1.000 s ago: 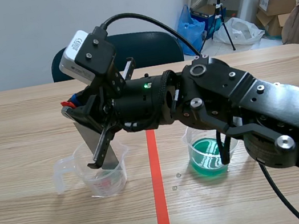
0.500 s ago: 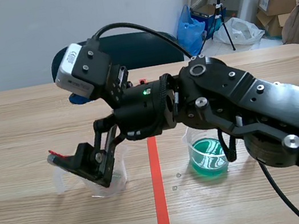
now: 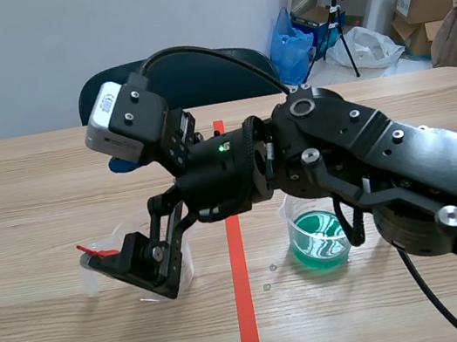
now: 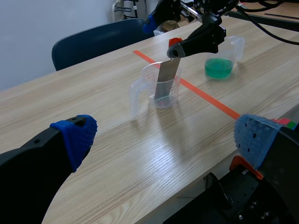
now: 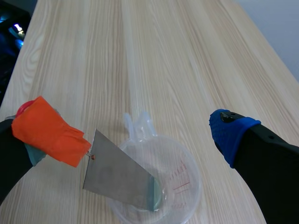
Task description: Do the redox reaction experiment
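The right gripper [image 5: 140,133] stands wide open over the clear cup [image 5: 196,182], with one fingertip at the top corner of the metal plate [image 5: 121,179] that leans inside this cup. A cup of green liquid [image 3: 318,239] stands near the clear cup. The left gripper [image 4: 166,135] is also open, well apart from the clear cup.

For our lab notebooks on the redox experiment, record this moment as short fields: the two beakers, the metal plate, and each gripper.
Clear beaker: beside the tape line, holding the metal plate.
Metal plate: leaning inside the clear beaker, not gripped.
Green beaker: across the tape line, part filled with green liquid.
Right gripper: open above the clear beaker, one fingertip near the plate's top corner.
Left gripper: open, empty, well back from both beakers.
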Available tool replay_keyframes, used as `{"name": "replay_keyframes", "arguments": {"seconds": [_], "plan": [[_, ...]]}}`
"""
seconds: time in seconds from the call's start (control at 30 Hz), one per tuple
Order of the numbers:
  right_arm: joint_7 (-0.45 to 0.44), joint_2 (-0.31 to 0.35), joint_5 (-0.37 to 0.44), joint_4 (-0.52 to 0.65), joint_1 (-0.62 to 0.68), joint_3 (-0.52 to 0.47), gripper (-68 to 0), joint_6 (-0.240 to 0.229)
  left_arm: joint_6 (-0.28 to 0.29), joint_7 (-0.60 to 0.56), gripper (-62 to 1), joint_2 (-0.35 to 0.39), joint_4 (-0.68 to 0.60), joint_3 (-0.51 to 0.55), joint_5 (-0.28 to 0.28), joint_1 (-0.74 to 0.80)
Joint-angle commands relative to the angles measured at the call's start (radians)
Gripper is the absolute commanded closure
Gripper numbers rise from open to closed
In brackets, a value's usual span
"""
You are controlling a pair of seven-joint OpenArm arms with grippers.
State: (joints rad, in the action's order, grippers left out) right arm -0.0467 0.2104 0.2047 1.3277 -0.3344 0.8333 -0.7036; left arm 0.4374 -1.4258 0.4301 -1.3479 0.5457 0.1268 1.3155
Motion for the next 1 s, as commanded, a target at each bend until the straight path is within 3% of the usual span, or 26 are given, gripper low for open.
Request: {"name": "replay_keyframes", "arguments": {"seconds": [0.0, 0.2, 0.97], "plan": [[-0.009, -0.005, 0.007, 0.016, -0.014, -0.002, -67.9, -0.005, -0.002, -0.018, -62.3, -0.002, -0.006, 0.006, -0.010, 0.001], [-0.023, -0.005, 0.007, 0.017, -0.005, -0.002, -67.9, -0.042, -0.002, -0.018, -62.3, -0.002, -0.006, 0.006, -0.010, 0.001], [-0.043, -0.005, 0.007, 0.019, 0.035, -0.002, -67.9, -0.042, -0.002, -0.014, -62.3, -0.002, -0.006, 0.006, -0.010, 0.001]]}}
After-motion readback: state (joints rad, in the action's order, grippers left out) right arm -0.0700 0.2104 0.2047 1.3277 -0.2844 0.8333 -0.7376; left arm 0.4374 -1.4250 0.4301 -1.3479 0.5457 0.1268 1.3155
